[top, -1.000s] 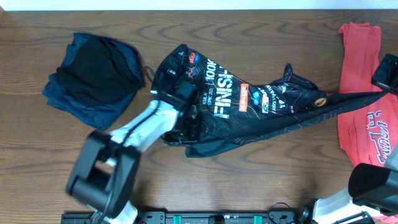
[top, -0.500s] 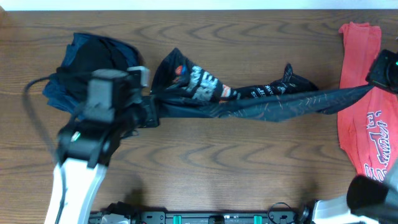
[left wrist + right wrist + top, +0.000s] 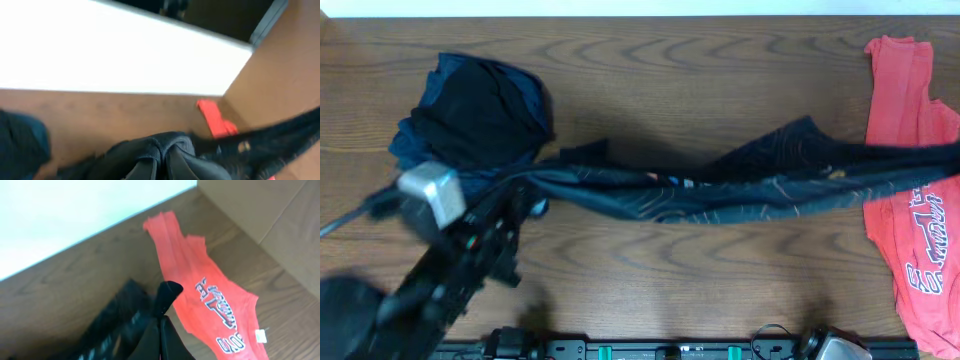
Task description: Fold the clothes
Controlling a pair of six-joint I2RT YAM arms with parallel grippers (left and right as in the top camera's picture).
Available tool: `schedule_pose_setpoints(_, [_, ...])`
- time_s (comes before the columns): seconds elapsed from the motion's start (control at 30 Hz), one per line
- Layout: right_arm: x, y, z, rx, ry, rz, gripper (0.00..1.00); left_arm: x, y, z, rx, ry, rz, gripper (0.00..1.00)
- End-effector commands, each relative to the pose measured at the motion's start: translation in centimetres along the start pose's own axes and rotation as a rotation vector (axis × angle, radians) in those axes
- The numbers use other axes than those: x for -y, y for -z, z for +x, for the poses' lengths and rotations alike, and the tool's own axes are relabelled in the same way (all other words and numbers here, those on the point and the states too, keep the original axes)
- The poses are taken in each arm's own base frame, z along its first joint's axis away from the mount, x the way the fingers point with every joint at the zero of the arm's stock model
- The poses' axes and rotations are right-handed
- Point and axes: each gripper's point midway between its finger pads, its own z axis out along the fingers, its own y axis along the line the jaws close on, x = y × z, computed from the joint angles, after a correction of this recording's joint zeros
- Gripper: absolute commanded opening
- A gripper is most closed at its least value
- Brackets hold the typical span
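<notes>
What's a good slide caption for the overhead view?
Black jersey stretched across the table, left claw gripping one end; navy garments left, red T-shirt right.

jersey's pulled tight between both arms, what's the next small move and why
Probably lift both ends higher, swinging them forward. The black jersey is stretched as a bunched band between the left gripper and right gripper, both shut on it, and its right end crosses the red T-shirt.
</notes>
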Motion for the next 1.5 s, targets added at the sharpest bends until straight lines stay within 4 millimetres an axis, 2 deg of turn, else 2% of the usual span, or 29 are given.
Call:
schedule_pose_setpoints(0.0, [-0.9,-0.8,-0.2,-0.018,0.037,-0.053,0.01,-1.4,-0.3,-0.6,0.022,0.013,-0.079,0.06])
schedule_pose_setpoints(0.1, [-1.7,-3.0,0.0,-0.084,0.063,-0.094,0.01,-2.7,-2.4,0.2,-0.039,0.038,-0.102,0.06])
schedule_pose_setpoints(0.2, [-2.2,-6.4,0.6,-0.187,0.062,-0.122,0.01,-4.8,-5.8,1.5,-0.136,0.077,-0.135,0.06])
schedule_pose_setpoints(0.27, [-3.1,-9.1,1.2,-0.269,0.087,-0.173,0.01,-6.6,-8.9,2.7,-0.210,0.108,-0.160,0.06])
schedule_pose_setpoints(0.43, [-5.1,-17.1,4.1,-0.486,0.163,-0.227,0.01,-10.3,-18.0,6.2,-0.365,0.180,-0.116,0.06])
schedule_pose_setpoints(0.5, [-6.2,-21.1,5.6,-0.562,0.185,-0.239,0.01,-11.4,-22.0,7.5,-0.395,0.200,-0.059,0.06])
schedule_pose_setpoints(0.57, [-7.4,-25.3,6.2,-0.579,0.168,-0.242,0.01,-12.4,-25.7,8.2,-0.392,0.204,0.001,0.06])
schedule_pose_setpoints(0.63, [-8.3,-29.2,5.8,-0.540,0.118,-0.239,0.01,-13.9,-29.5,7.6,-0.349,0.234,0.017,0.06])
schedule_pose_setpoints(0.7, [-8.9,-31.4,4.0,-0.464,0.037,-0.242,0.01,-15.1,-32.1,5.4,-0.280,0.248,0.038,0.06])
schedule_pose_setpoints(0.73, [-9.5,-32.0,1.7,-0.379,0.002,-0.267,0.01,-15.5,-33.1,3.3,-0.230,0.262,0.059,0.06])
schedule_pose_setpoints(0.8, [-9.9,-31.5,-2.5,-0.239,-0.046,-0.301,0.01,-15.8,-34.1,-2.2,-0.112,0.284,0.110,0.06])
schedule_pose_setpoints(0.83, [-10.0,-30.2,-6.0,-0.136,-0.081,-0.319,0.01,-15.7,-33.9,-6.4,-0.023,0.272,0.145,0.06])
schedule_pose_setpoints(0.9, [-9.6,-27.2,-11.3,0.012,-0.131,-0.345,0.01,-15.4,-32.1,-13.9,0.146,0.224,0.184,0.06])
schedule_pose_setpoints(1.0, [-8.7,-22.3,-16.9,0.195,-0.132,-0.359,0.01,-14.2,-27.6,-22.3,0.330,0.142,0.221,0.06])
schedule_pose_setpoints(1.03, [-8.5,-20.7,-18.2,0.242,-0.126,-0.363,0.01,-13.4,-25.9,-24.1,0.365,0.105,0.241,0.06])
schedule_pose_setpoints(1.1, [-8.1,-18.9,-19.0,0.273,-0.098,-0.356,0.01,-11.8,-23.5,-25.6,0.363,0.046,0.294,0.06])
schedule_pose_setpoints(1.17, [-7.5,-18.6,-18.2,0.246,-0.079,-0.317,0.01,-10.5,-22.4,-24.6,0.272,0.038,0.356,0.06])
schedule_pose_setpoints(1.27, [-5.8,-19.8,-14.9,0.116,-0.051,-0.209,0.01,-9.4,-22.6,-19.7,0.021,0.125,0.454,0.06])
schedule_pose_setpoints(1.37, [-3.0,-21.6,-10.1,-0.066,-0.051,-0.051,0.01,-9.8,-23.0,-12.5,-0.248,0.264,0.474,0.06])
schedule_pose_setpoints(1.4, [-2.0,-22.1,-8.6,-0.119,-0.048,0.002,0.01,-10.3,-23.0,-10.0,-0.316,0.291,0.443,0.06])
schedule_pose_setpoints(1.47, [-0.3,-23.3,-5.7,-0.226,-0.031,0.098,0.01,-11.8,-23.0,-3.9,-0.488,0.332,0.315,0.06])
